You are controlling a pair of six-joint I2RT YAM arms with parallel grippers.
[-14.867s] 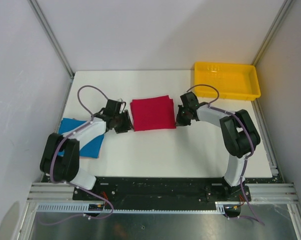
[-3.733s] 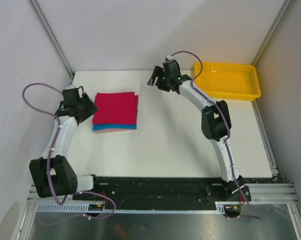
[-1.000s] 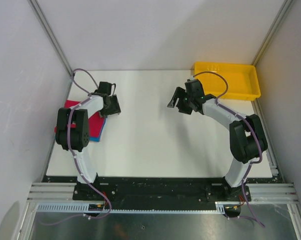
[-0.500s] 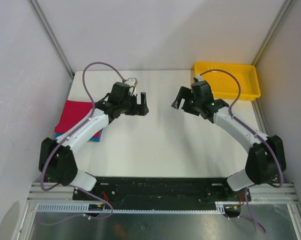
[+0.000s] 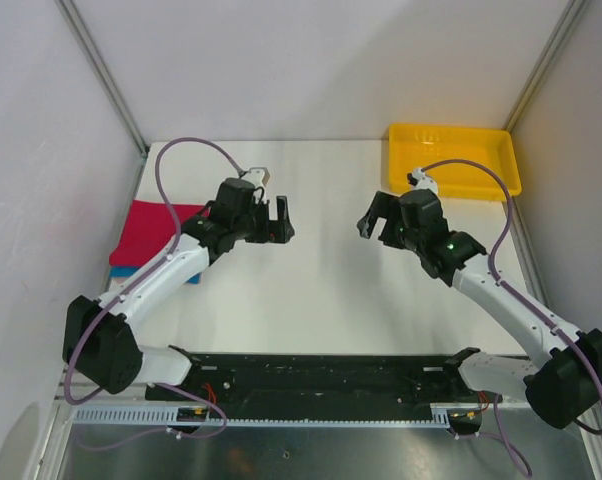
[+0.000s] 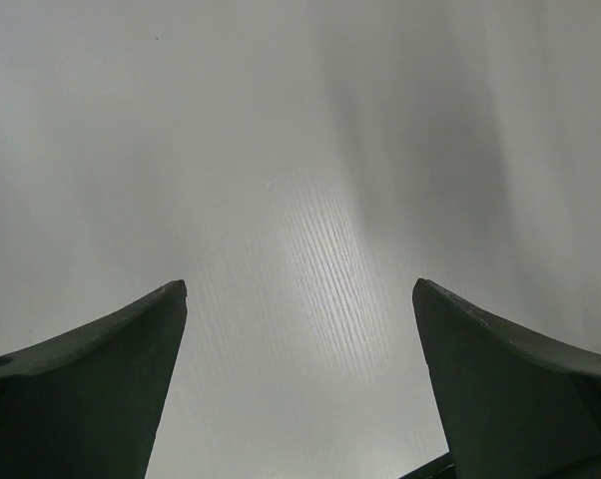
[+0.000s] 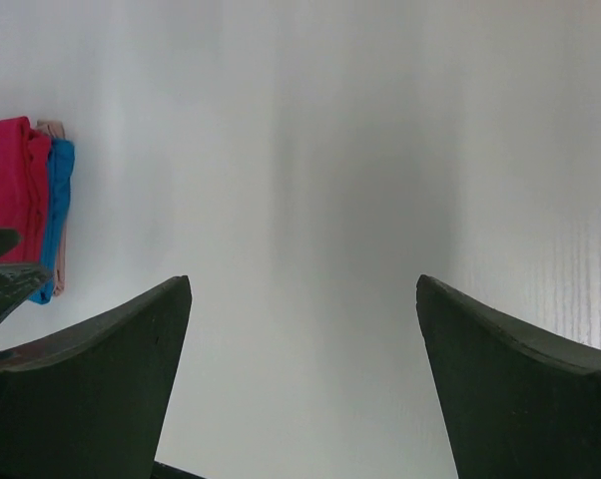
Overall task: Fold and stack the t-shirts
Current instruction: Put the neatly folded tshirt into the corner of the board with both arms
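I see the red t-shirt (image 5: pixel 146 232) lying on the blue t-shirt (image 5: pixel 190 277), well left of my left gripper (image 5: pixel 272 221). Its jaws are spread over bare table (image 5: pixel 311 300). My right gripper (image 5: pixel 377 228) faces it, also spread and holding nothing. The yellow tray (image 5: pixel 451 160) is beyond it, to the right.

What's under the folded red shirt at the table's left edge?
A blue shirt: only a strip of its edge shows beneath the red shirt. The rest is hidden by the red cloth and the left arm crossing over it.
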